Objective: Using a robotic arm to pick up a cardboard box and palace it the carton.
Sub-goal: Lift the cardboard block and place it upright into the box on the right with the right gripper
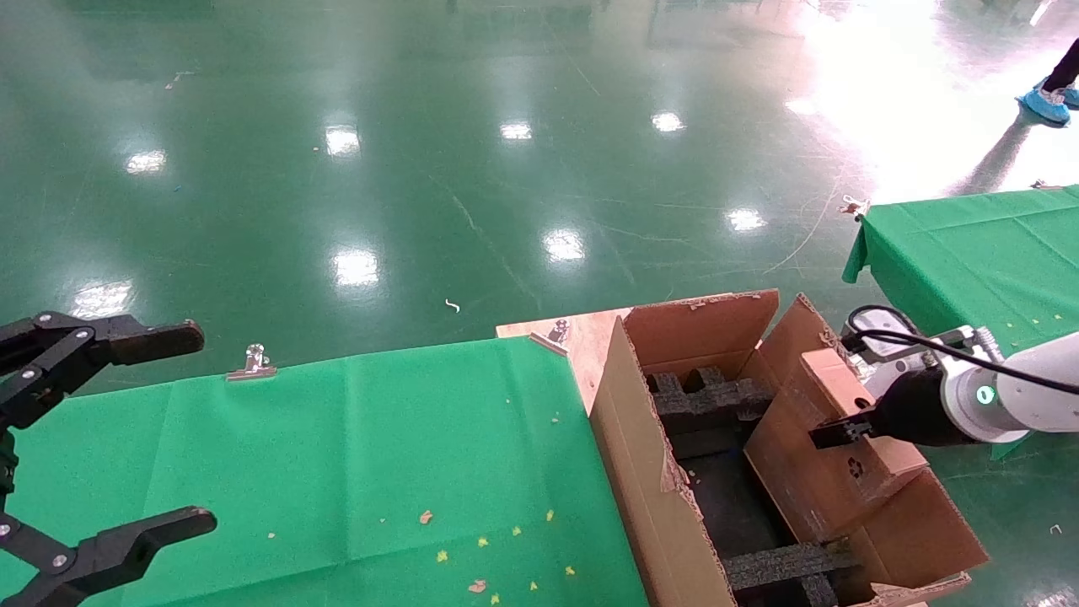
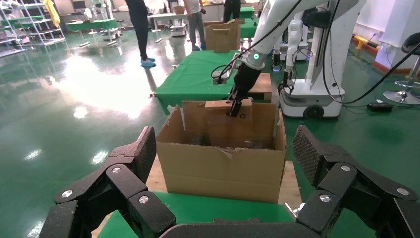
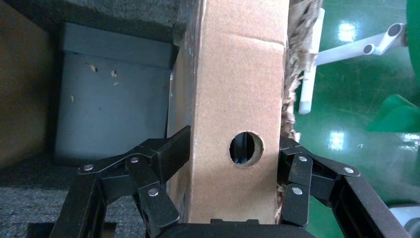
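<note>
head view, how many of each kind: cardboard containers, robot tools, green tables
Cardboard containers: 2, the box and the carton
Tools: 2, left tool open, right tool shut on the box
Green tables: 2, near and far
Total: 6

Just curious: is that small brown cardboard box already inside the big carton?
Partly: the right gripper holds the small brown cardboard box tilted, lower end inside the large torn-flapped carton.
</note>
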`<action>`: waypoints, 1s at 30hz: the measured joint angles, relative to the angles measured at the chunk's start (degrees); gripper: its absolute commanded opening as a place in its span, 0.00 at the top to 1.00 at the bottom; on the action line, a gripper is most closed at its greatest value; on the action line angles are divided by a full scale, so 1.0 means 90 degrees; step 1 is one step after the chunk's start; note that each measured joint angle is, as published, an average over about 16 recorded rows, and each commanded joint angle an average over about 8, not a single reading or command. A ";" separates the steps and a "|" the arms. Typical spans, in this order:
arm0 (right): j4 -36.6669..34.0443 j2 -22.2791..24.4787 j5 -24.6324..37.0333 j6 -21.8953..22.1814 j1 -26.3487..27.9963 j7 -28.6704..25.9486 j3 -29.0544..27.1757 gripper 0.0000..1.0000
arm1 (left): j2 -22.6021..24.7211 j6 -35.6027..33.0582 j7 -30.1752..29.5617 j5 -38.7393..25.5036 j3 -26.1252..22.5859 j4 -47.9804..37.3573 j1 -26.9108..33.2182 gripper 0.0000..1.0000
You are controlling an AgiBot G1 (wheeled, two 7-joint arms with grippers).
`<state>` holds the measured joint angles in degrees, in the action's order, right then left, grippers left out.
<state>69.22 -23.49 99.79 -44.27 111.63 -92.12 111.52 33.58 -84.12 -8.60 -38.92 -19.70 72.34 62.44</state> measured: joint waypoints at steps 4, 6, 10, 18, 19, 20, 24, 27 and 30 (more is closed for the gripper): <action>-0.0129 -0.0096 -0.0045 0.0120 -0.0158 0.0013 0.0037 1.00 | 0.0000 0.0000 0.0000 0.0000 0.0000 0.0000 0.0000 0.00; -0.0198 -0.0146 -0.0077 0.0179 -0.0238 0.0026 0.0054 1.00 | 0.0000 0.0000 0.0000 0.0000 0.0000 0.0000 0.0000 0.00; -0.0341 -0.0249 -0.0156 0.0289 -0.0398 0.0061 0.0083 1.00 | 0.0000 0.0000 0.0000 0.0001 -0.0001 0.0000 0.0000 0.00; -0.0649 -0.0485 -0.0324 0.0461 -0.0657 0.0179 0.0109 1.00 | -0.0001 0.0001 0.0001 0.0001 -0.0001 0.0000 0.0000 0.00; -0.0684 -0.0510 -0.0344 0.0475 -0.0676 0.0196 0.0108 1.00 | -0.0001 0.0001 0.0001 0.0001 -0.0001 0.0000 0.0000 0.00; -0.0719 -0.0534 -0.0363 0.0489 -0.0693 0.0215 0.0106 1.00 | -0.0001 0.0001 0.0001 0.0001 -0.0002 0.0000 0.0000 0.00; -0.0847 -0.0604 -0.0426 0.0531 -0.0717 0.0293 0.0084 1.00 | -0.0001 0.0001 0.0001 0.0001 -0.0002 0.0000 0.0000 0.00; -0.0916 -0.0625 -0.0444 0.0539 -0.0677 0.0346 0.0058 1.00 | -0.0001 0.0001 0.0001 0.0001 -0.0002 0.0000 0.0001 0.00; -0.0949 -0.0621 -0.0416 0.0530 -0.0595 0.0378 0.0031 1.00 | -0.0001 0.0001 0.0001 0.0002 -0.0002 0.0000 0.0001 0.00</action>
<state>60.68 -29.07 96.04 -39.51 106.28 -88.72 111.80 33.57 -84.11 -8.59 -38.91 -19.72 72.34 62.44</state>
